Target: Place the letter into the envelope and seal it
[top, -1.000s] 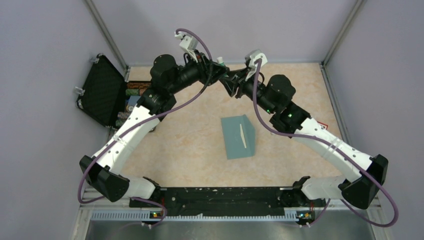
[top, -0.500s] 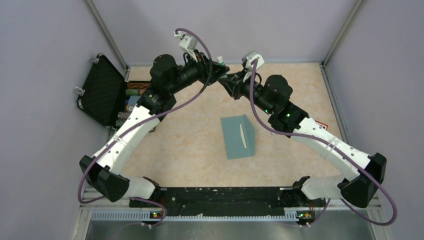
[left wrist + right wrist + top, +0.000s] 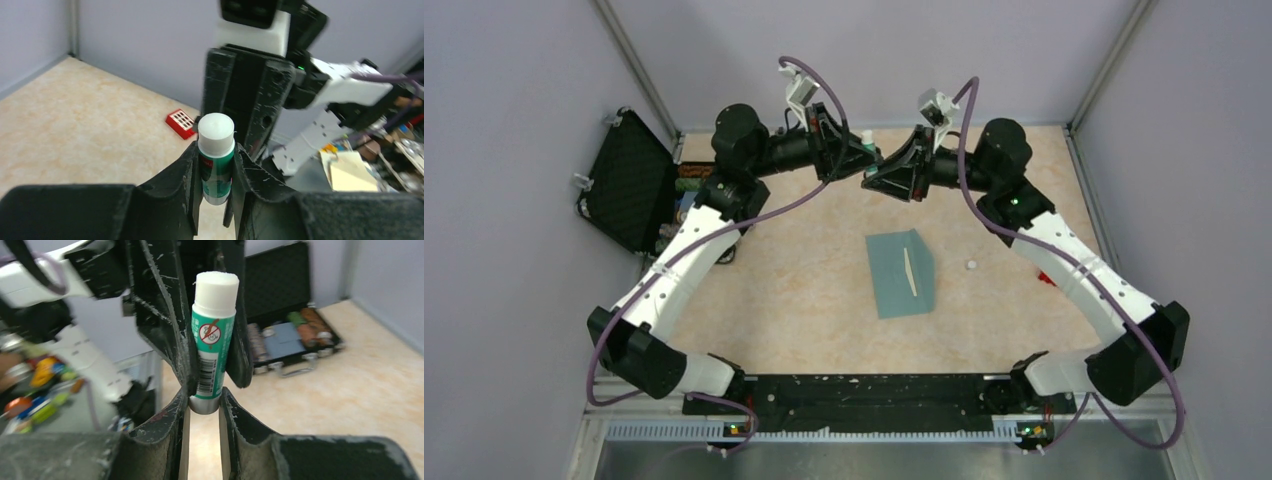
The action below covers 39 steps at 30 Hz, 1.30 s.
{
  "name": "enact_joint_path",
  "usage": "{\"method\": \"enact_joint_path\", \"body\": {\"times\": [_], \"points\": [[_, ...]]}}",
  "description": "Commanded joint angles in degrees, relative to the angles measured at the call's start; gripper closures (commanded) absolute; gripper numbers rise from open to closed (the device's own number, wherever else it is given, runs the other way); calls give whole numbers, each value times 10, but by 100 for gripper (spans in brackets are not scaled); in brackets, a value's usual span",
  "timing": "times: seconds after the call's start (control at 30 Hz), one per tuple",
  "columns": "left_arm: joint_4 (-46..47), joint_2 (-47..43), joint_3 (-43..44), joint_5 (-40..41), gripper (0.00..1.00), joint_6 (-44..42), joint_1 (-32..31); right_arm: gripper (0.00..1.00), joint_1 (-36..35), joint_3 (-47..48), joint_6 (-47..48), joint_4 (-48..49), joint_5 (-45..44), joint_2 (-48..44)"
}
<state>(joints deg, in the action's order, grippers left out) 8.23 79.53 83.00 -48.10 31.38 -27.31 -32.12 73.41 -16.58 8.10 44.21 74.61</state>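
Note:
The teal envelope point(image 3: 901, 273) lies flat mid-table with a thin pale strip point(image 3: 909, 272) along it; I cannot see the letter itself. Both grippers meet high at the back centre. My left gripper point(image 3: 871, 155) is shut on the body of a green glue stick point(image 3: 216, 150). My right gripper point(image 3: 871, 178) is shut on the stick's silver base. In the right wrist view the stick point(image 3: 212, 335) stands white end up, its base between my right gripper's point(image 3: 205, 402) fingers, with the left fingers point(image 3: 165, 315) clamped round its body. The left gripper point(image 3: 216, 170) shows in its own view.
An open black case point(image 3: 629, 180) with several items sits at the table's left edge; it also shows in the right wrist view point(image 3: 290, 335). A small white round piece point(image 3: 971, 265) lies right of the envelope. A small red object point(image 3: 1046, 277) lies at the right.
The right arm has swung its wrist back and to the right, and both wrists have turned. The grippers still meet at the back centre. The small white piece now shows on the table.

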Motion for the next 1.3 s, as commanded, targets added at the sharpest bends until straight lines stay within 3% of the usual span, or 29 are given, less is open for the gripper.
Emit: {"method": "enact_joint_path", "body": {"times": [0.0,0.07,0.17,0.27,0.37,0.47,0.57,0.9,1.07,1.27], "points": [[34,10,-8,-144,100,11,9,100,7,41,-128,121,325,38],[29,11,-5,-139,100,3,9,98,9,19,-126,129,320,31],[7,8,0,-110,100,-16,9,84,11,5,-49,74,236,-1],[-30,-2,2,-26,100,-48,8,56,7,21,77,-85,19,-33],[-68,-15,2,148,100,-64,1,52,-10,-25,131,-108,-234,-78],[-79,-21,5,232,100,-54,-10,58,-40,-62,162,-69,-349,-101],[-80,-18,19,242,100,-47,-24,62,-54,-68,184,-37,-354,-90],[-100,-29,16,269,100,-41,-51,53,-101,-26,189,-10,-360,-38],[-100,-35,16,276,100,-44,-51,65,-108,-22,179,-4,-389,-32],[-99,-32,13,280,100,-39,-52,60,-109,-14,145,8,-359,-31]]}}
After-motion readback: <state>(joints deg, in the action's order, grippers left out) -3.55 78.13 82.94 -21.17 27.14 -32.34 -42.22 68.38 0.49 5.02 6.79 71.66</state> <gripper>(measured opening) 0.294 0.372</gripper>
